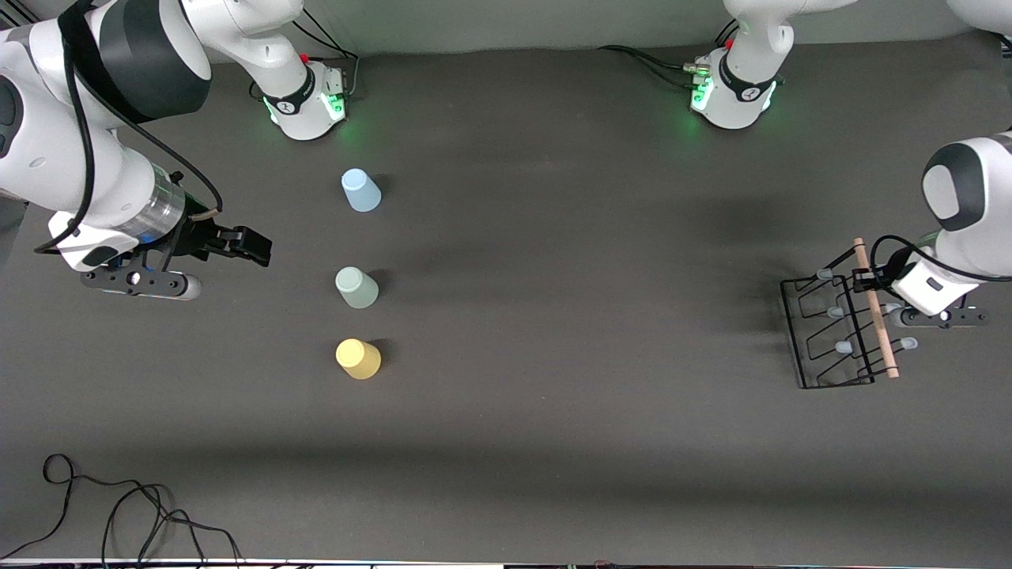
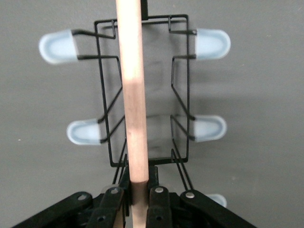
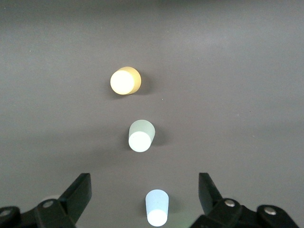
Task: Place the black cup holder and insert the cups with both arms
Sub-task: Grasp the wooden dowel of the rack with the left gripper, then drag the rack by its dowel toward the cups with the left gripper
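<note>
The black cup holder (image 1: 876, 320) is at the left arm's end of the table, its wooden rod handle (image 2: 133, 95) on top and pale blue-capped pegs (image 2: 59, 46) on both sides. My left gripper (image 1: 866, 278) is shut on one end of the rod, as the left wrist view (image 2: 139, 190) shows. I cannot tell whether the holder rests on the table. The light blue cup (image 1: 361, 190), pale green cup (image 1: 357, 287) and yellow cup (image 1: 358, 358) stand upside down in a row. My right gripper (image 1: 257, 246) is open and empty in the air beside them; in the right wrist view (image 3: 145, 184) the blue cup (image 3: 157, 207) lies between its fingers, far below.
The two arm bases (image 1: 308, 103) (image 1: 735, 95) stand along the edge of the table farthest from the front camera. Loose black cables (image 1: 118, 514) lie at the nearest edge, toward the right arm's end. Dark bare table (image 1: 569, 316) spans between the cups and the holder.
</note>
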